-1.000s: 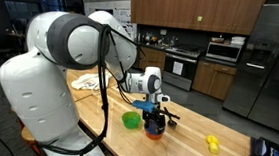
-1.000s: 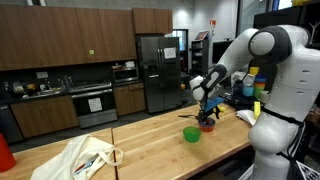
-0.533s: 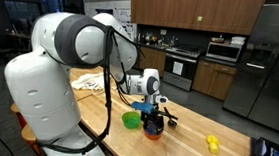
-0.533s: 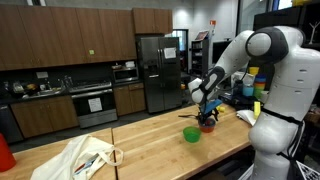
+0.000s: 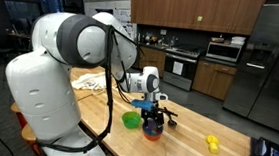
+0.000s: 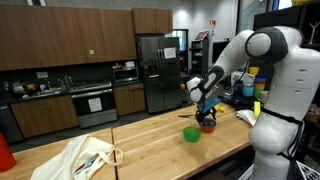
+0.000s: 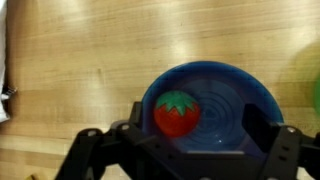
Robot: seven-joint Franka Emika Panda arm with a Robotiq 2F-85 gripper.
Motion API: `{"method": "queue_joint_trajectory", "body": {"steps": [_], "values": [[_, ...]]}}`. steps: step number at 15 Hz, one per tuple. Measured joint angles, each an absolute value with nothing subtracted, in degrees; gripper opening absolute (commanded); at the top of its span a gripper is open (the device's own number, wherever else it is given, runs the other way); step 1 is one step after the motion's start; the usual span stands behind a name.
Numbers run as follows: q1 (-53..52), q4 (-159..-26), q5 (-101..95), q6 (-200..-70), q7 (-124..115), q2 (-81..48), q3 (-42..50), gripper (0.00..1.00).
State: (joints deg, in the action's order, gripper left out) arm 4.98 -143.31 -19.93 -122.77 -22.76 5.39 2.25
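Both exterior views are small and coarse. The room is dim, with ceiling light brightening the wooden table (image 5: 191, 130) and the white arm (image 5: 77, 41). The steel refrigerator (image 6: 155, 70) carries pale streaks of glare. The wrist view is soft throughout; the fingers (image 7: 97, 152) at 6 o'clock are dark and blurred, and the table is pale toward 12 o'clock.

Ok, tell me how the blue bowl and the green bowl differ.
Contents: the blue bowl holds a strawberry; the green bowl looks empty.
Position: the blue bowl sits right under the open gripper, while the green bowl stands beside it, clear of the fingers.
Both are round and upright, but the blue bowl sits inside an orange bowl; only the green one stands directly on the wooden table.
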Motion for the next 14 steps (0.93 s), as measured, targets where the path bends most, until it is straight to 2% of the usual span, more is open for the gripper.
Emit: {"method": "queue_joint_trajectory", "body": {"steps": [14], "values": [[4.75,-141.39,-19.91,-122.79,-22.73,3.02,2.04,1.00]]}}
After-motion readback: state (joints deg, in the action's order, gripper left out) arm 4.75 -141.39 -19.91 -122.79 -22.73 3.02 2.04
